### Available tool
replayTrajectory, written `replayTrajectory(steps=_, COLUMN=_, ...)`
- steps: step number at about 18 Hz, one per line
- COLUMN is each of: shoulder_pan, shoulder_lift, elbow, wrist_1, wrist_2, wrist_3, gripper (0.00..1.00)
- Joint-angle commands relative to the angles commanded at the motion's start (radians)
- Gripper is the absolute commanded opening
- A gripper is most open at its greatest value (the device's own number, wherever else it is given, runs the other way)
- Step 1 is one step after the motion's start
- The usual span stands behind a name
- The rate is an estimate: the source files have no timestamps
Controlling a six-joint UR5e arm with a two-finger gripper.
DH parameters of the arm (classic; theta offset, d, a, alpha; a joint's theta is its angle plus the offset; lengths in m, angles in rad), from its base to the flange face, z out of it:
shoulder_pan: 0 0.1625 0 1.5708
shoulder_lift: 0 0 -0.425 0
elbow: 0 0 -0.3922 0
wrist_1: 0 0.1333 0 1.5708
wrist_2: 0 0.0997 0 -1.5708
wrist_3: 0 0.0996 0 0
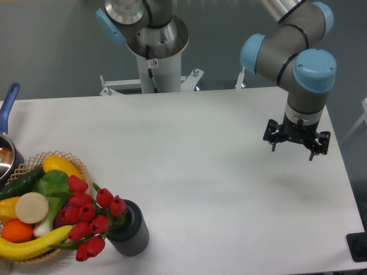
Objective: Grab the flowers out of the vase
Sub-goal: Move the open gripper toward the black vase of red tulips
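The flowers (86, 216), a bunch of red tulip buds on green stems, lean out to the left from the mouth of the vase (131, 232), a short dark grey ribbed cylinder near the table's front left. Their heads hang over the edge of the wicker basket. My gripper (296, 148) hangs above the right side of the table, far from the vase, fingers pointing down. It looks open and nothing is between its fingers.
A wicker basket (74, 162) holding yellow, green and orange toy vegetables sits at the front left, touching the flowers. A blue-handled pot (7, 120) stands at the left edge. The robot's white base (156, 69) rises behind the table's far edge.
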Motion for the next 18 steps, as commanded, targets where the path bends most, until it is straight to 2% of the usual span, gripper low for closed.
replayTrajectory(steps=3, shoulder_pan=-0.011, shoulder_lift=0.003, elbow=-0.008, wrist_1=0.002, wrist_2=-0.003, wrist_3=-0.003, gripper=1.0)
replayTrajectory(steps=6, shoulder_pan=-0.043, shoulder_lift=0.008, elbow=-0.021, wrist_1=0.043, wrist_2=-0.006, wrist_3=-0.075, gripper=1.0)
replayTrajectory(steps=7, shoulder_pan=-0.051, shoulder_lift=0.011, elbow=-0.034, wrist_1=0.063, wrist_2=-0.006, wrist_3=-0.124, gripper=1.0)
replayTrajectory(steps=9, shoulder_pan=-0.078, shoulder_lift=0.02, elbow=-0.079, wrist_1=0.147, wrist_2=-0.012, wrist_3=-0.195, gripper=1.0)
replayTrajectory(steps=11, shoulder_pan=-0.086, shoulder_lift=0.047, elbow=-0.164, wrist_1=0.251, wrist_2=-0.069, wrist_3=-0.199, gripper=1.0)
replayTrajectory(steps=13, shoulder_pan=-0.092, shoulder_lift=0.101, elbow=-0.241, wrist_1=0.322, wrist_2=-0.112, wrist_3=-0.201, gripper=1.0)
replayTrajectory(steps=14, shoulder_pan=-0.097, shoulder_lift=0.118, elbow=-0.264, wrist_1=0.337, wrist_2=-0.141, wrist_3=-0.201, gripper=1.0)
replayTrajectory(steps=17, shoulder_pan=-0.11, shoulder_lift=0.132, elbow=-0.261, wrist_1=0.339, wrist_2=-0.311, wrist_3=-0.193, gripper=1.0)
replayTrajectory(steps=18, shoulder_pan=-0.112, shoulder_lift=0.127, elbow=-0.258, wrist_1=0.341, wrist_2=-0.331, wrist_3=-0.187, gripper=1.0)
